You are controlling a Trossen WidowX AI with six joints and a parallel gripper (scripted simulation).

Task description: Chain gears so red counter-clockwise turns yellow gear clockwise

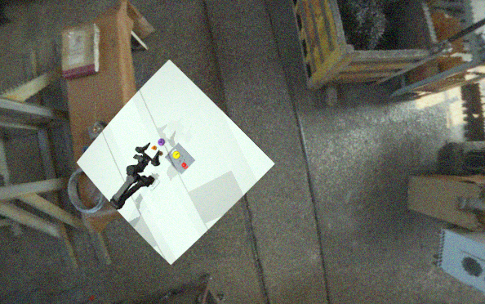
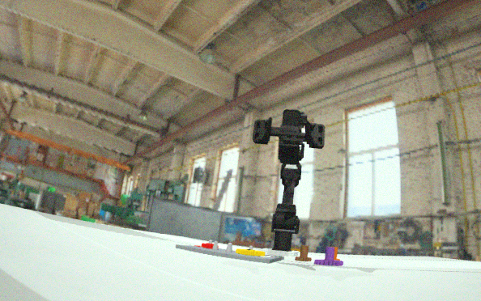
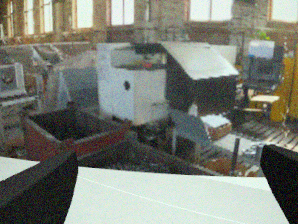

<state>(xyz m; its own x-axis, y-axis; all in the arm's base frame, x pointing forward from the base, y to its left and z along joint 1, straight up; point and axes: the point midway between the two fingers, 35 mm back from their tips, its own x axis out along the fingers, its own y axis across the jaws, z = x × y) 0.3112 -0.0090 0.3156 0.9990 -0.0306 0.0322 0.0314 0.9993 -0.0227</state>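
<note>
The grey board point(image 1: 189, 158) point(image 2: 227, 255) lies on the table. The red gear point(image 1: 184, 165) point(image 2: 207, 245) and the yellow gear point(image 1: 176, 154) point(image 2: 250, 252) sit on it, apart, with bare pegs between them, one of them a grey peg point(image 2: 229, 247). A purple gear point(image 1: 161, 142) point(image 2: 329, 257), an orange gear point(image 1: 153, 148) point(image 2: 336, 254) and a brown gear point(image 2: 304, 253) lie flat on the table beside the board. The brown one is mostly hidden by a finger in the top view. My gripper point(image 1: 154, 148) point(image 2: 289, 133) point(image 3: 172, 159) is open and empty, raised high above the table.
The white table point(image 1: 220, 143) point(image 2: 101, 259) point(image 3: 150, 195) carries everything. A pale flat plate point(image 1: 154, 185) lies beside the arm's base. The wrist view shows only the table's far part and the workshop behind, with no gears or board.
</note>
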